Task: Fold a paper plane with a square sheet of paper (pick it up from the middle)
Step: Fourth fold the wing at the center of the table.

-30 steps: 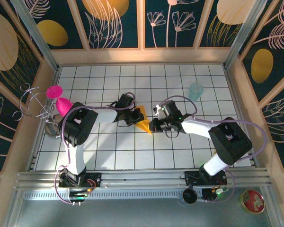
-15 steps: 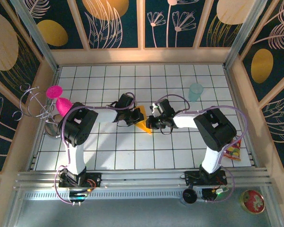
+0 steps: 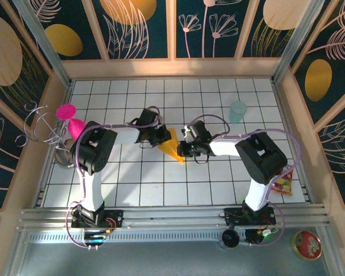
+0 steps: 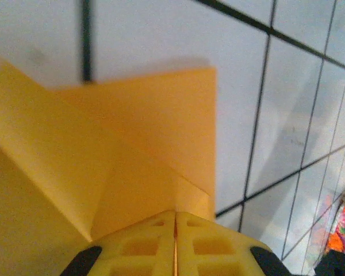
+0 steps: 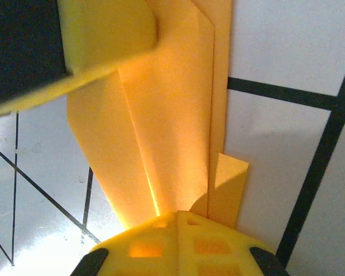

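the paper (image 3: 172, 150) is brushed at one edge by the closed left tool (image 4: 175, 221) and gripped at the opposite edge by the closed right tool (image 5: 176, 218), facing it closely.

free: near tiles (image 3: 161, 190) | cup (image 3: 238, 111) far-right | wire stand (image 3: 43, 127) left edge

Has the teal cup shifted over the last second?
No. The teal cup stands against the same grid lines of the table as before, near the far right corner.
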